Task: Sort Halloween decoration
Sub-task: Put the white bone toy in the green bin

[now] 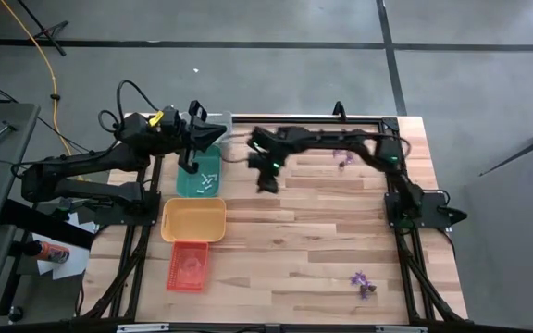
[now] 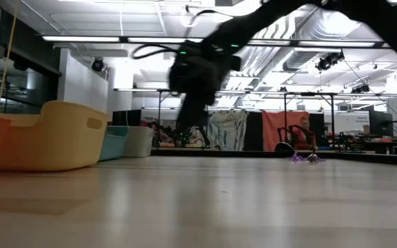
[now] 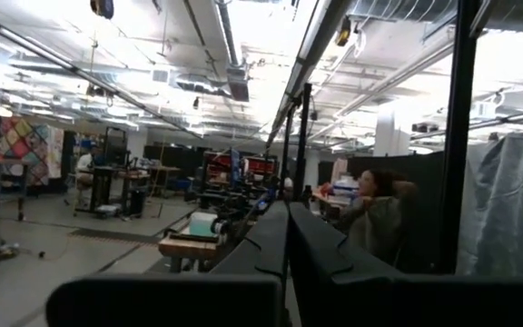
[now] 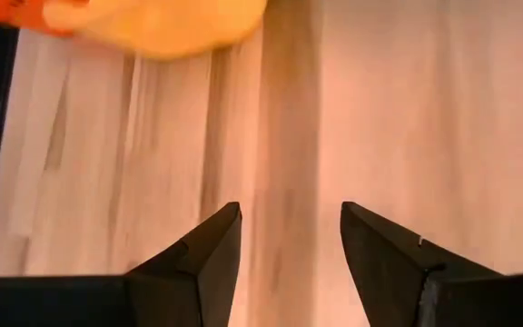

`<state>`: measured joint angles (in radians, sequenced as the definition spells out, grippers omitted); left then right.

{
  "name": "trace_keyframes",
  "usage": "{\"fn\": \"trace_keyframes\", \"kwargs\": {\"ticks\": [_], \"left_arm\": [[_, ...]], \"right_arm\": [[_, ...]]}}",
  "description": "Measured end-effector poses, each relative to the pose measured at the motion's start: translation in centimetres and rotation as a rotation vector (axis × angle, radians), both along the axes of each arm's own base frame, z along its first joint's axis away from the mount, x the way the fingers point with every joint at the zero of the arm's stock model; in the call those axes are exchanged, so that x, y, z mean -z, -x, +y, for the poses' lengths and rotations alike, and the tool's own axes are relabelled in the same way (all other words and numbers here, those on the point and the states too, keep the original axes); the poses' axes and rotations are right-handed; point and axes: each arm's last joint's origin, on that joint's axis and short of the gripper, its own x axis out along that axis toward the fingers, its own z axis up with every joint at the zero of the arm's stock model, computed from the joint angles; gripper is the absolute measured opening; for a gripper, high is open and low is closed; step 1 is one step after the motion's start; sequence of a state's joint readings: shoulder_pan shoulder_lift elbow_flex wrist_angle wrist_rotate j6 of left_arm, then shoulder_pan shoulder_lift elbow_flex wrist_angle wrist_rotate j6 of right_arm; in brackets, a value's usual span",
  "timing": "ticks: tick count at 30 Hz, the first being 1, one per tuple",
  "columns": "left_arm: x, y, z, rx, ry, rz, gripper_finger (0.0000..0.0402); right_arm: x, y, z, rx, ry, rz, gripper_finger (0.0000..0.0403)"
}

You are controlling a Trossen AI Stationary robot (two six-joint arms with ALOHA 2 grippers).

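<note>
The Halloween decoration shows as small purple trinkets lying on the wood in two clusters, one far right [image 1: 343, 157] and one near right [image 1: 363, 282], and as whitish pieces [image 1: 207, 179] inside the teal tray [image 1: 187, 185]. My right gripper [image 1: 268, 178] hangs open over bare wood just right of the teal tray, with nothing between its fingers [image 4: 291, 245]. My left gripper [image 1: 195, 139] is raised above the far end of the teal tray. It is shut and empty, and in the left wrist view its closed fingers [image 3: 289, 241] point out into the room.
A yellow tray [image 1: 193, 220] and an orange tray [image 1: 187, 265] lie in a row nearer than the teal one, along the table's left side. A grey tray [image 1: 216, 131] sits at the far edge. Bare wood [image 1: 313, 240] spreads across the middle. People show in the room beyond.
</note>
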<state>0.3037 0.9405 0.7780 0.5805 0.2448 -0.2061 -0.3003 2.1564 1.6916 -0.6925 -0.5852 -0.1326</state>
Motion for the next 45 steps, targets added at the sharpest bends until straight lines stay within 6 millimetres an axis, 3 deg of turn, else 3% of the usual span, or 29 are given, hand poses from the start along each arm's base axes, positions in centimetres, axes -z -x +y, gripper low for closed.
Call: {"fn": "trace_keyframes", "kwargs": {"ticks": [6,9,13,18,26,32,39,45], "left_arm": [[0.9,-0.3,0.3,-0.03,0.025,0.095,0.0],[2.1,-0.6,0.5,-0.066,0.039,0.22,0.0],[4.3,-0.9,0.8,-0.088,0.082,0.435,0.0],[8.0,-1.5,1.2,-0.076,0.141,0.539,0.0],[13.2,-1.1,0.9,-0.033,0.294,0.41,0.0],[13.4,-1.1,0.6,-0.027,0.237,0.408,0.0],[12.8,-1.2,0.5,-0.028,0.177,0.362,0.0],[12.6,-1.3,-0.1,-0.003,0.142,0.34,0.0]], "right_arm": [[1.2,8.0,3.1,0.198,-0.057,-0.07,0.0184],[0.2,10.9,4.5,0.312,-0.098,-0.213,0.0184],[-2.0,13.3,5.8,0.429,-0.12,-0.458,0.0184],[-4.9,14.0,6.3,0.466,-0.005,-0.742,0.0184],[-8.3,12.8,6.0,0.416,0.114,-0.872,0.0184],[-9.3,12.5,5.6,0.439,0.148,-0.904,0.015],[-8.9,12.6,5.4,0.453,0.137,-0.856,0.0019],[-7.9,12.8,5.5,0.438,0.157,-0.755,0.0016]]}}
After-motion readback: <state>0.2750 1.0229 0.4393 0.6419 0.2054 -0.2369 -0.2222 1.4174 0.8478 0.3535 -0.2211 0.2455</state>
